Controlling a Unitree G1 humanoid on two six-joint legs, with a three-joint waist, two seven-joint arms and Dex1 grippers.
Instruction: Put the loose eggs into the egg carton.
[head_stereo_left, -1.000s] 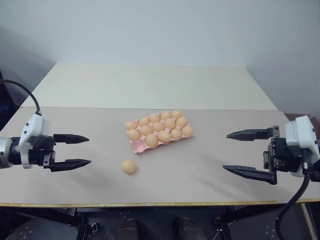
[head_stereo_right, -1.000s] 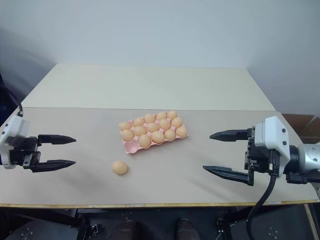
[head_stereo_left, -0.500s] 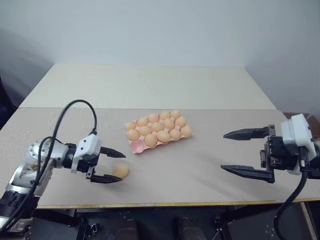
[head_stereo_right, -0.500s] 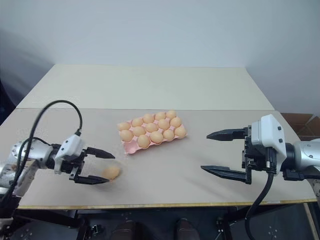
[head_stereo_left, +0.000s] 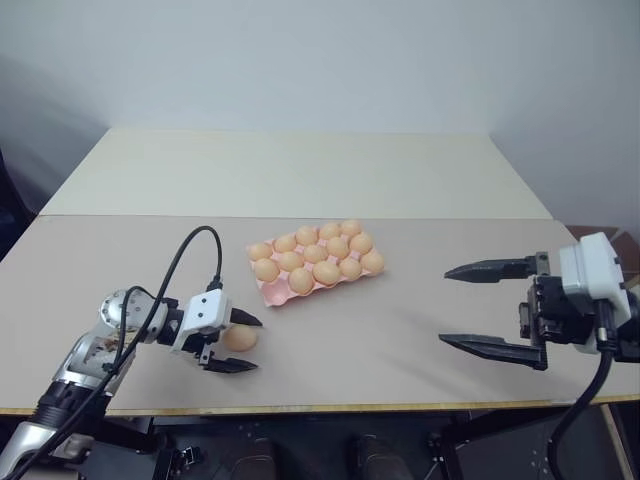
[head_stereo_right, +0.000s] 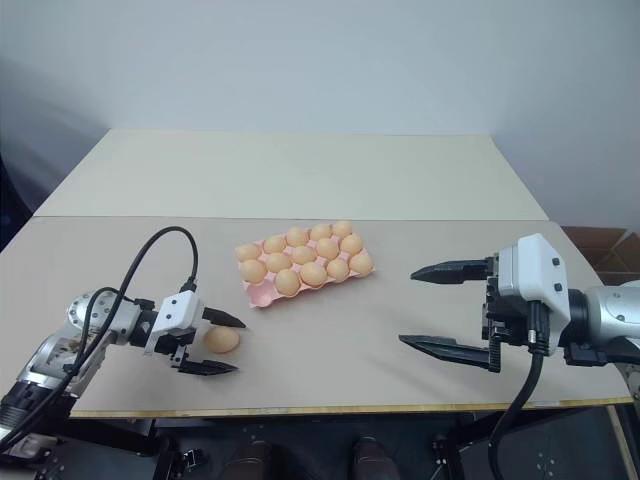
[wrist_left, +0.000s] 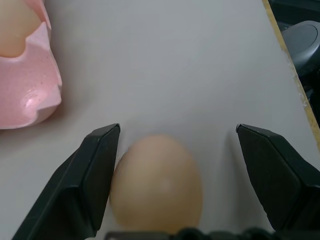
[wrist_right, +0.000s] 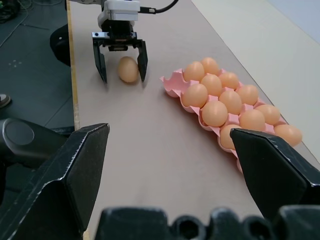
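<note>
So, quick rundown of that moment:
left gripper: fingers spread wide around the loose egg, not clamped; in the wrist view one finger sat right against the shell, the other well clear.
right gripper: gaping wide, holding nothing, off to the side, well apart from the egg carton.
loose egg: lay on the table between the left fingers, near the carton's empty corner cup.
count: one loose egg, fourteen in the pink carton, one carton.
</note>
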